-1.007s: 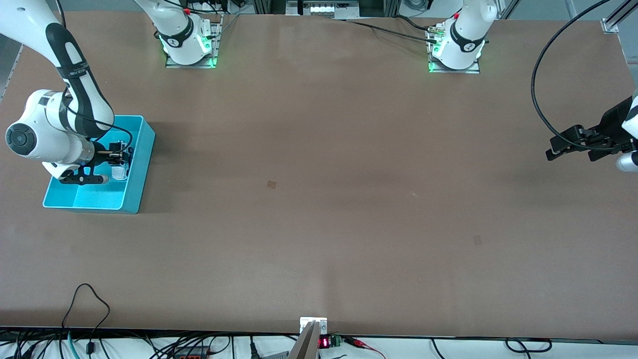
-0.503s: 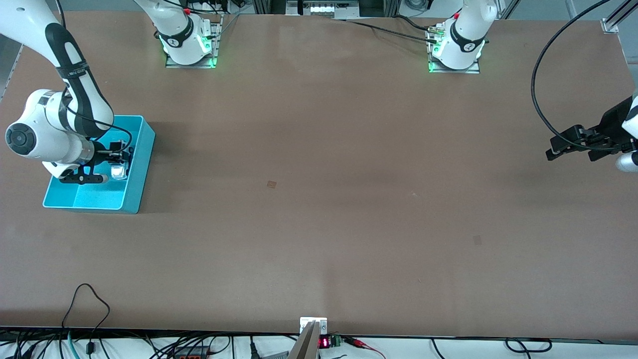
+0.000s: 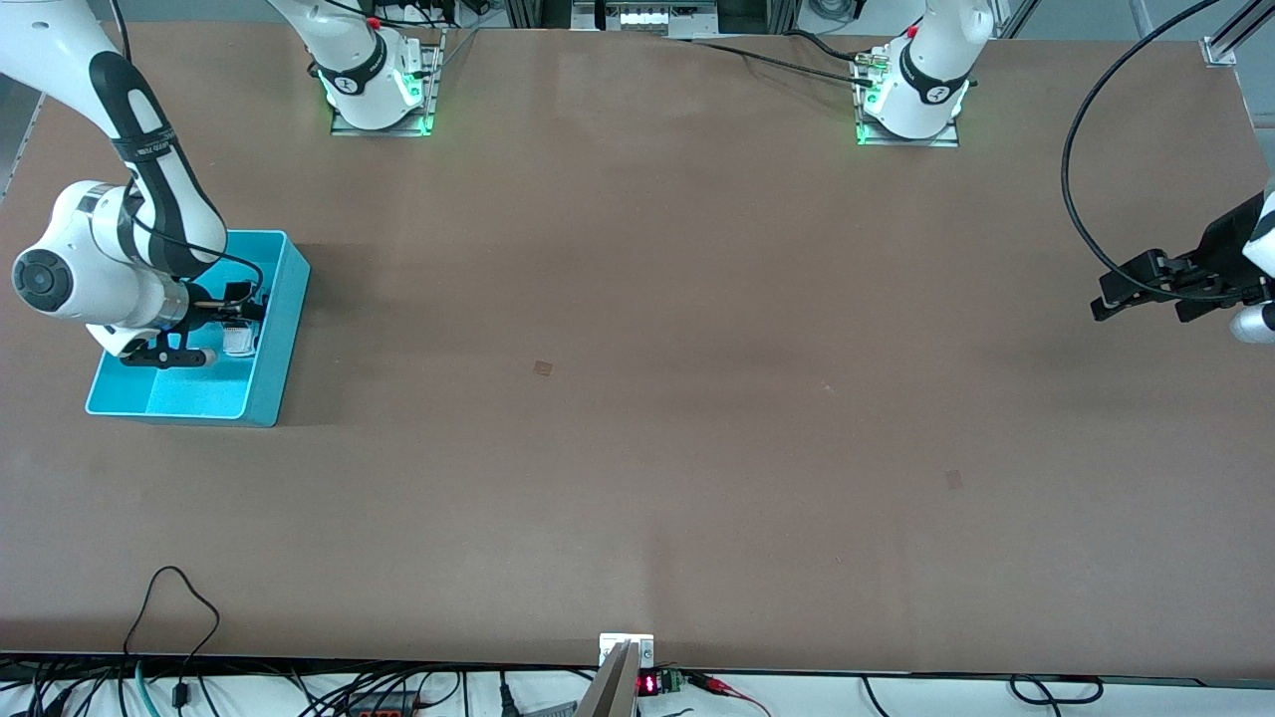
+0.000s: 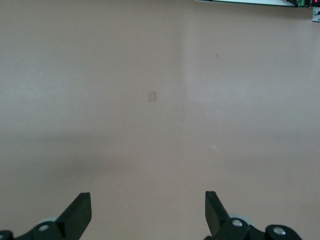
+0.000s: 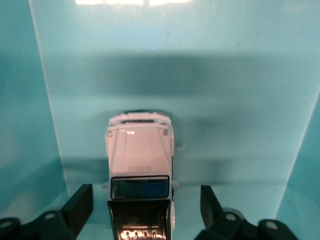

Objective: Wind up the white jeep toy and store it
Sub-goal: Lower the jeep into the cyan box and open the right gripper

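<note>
Just sprang the right gripper (image 5: 145,192) wide over the turquoise bin (image 3: 280,370) by the table (image 3: 637,398) edge at the right arm's end, leaving the white jeep toy (image 5: 140,155) free on the bin floor, so storing looks done. Shows glossy boxy white plastic with a dark windscreen against smooth, straight-walled turquoise. Keeps the left gripper (image 4: 147,200) waiting, wide and empty, over matte brown tabletop near the left arm's edge.

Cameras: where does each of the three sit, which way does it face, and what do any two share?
Front view: high across the brown table, facing both arms' bases; both arms show.
Left wrist view: on the waiting left arm, looking down at bare table; open left pincer.
Right wrist view: looking down into the turquoise plastic bin; open right pincer astride the small white jeep toy.
Front and right wrist share jeep and bin.
</note>
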